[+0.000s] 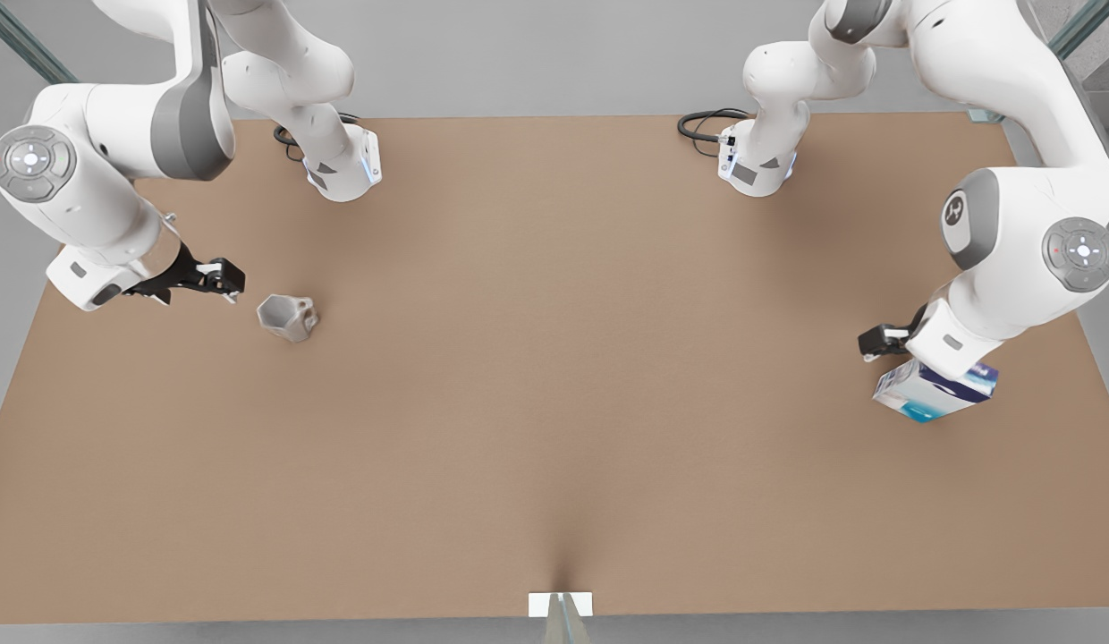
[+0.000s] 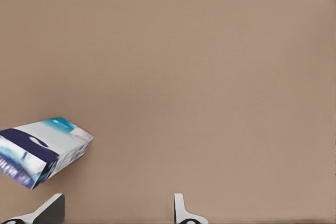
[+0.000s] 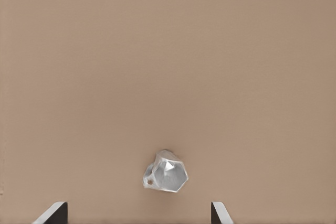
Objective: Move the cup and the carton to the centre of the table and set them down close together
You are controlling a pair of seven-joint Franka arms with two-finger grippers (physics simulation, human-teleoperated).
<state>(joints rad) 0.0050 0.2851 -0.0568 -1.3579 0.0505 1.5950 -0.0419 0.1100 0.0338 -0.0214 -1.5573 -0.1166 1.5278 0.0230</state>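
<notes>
While both my claws hang wide and empty, my right claw (image 1: 222, 277) should straddle the cup (image 1: 287, 317), my left claw (image 1: 879, 341) the carton (image 1: 934, 391), both at the surface's (image 1: 554, 402) edges.

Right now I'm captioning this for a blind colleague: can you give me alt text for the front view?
A small pale grey faceted cup sits near the front view's left edge of a plain brown table, with the right gripper open beside it. At the front view's right, the left gripper hovers open by a tilted blue, white and teal carton.
</notes>
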